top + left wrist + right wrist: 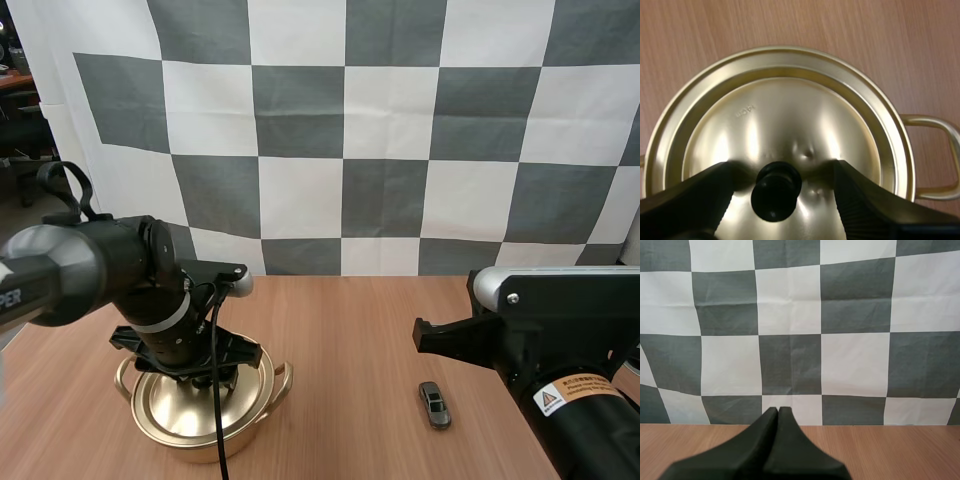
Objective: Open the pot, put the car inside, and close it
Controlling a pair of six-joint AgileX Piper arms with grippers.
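Observation:
A gold pot with its lid on sits at the table's left front. My left gripper hovers right over the lid, open, its fingers standing on either side of the black knob without pinching it. In the high view the left gripper is low over the pot. A small grey toy car lies on the table to the right. My right gripper is shut on nothing, held level above the table; in the high view the right gripper is above and right of the car.
The pot has two loop handles, one at each side. Bare wooden table lies between the pot and the car.

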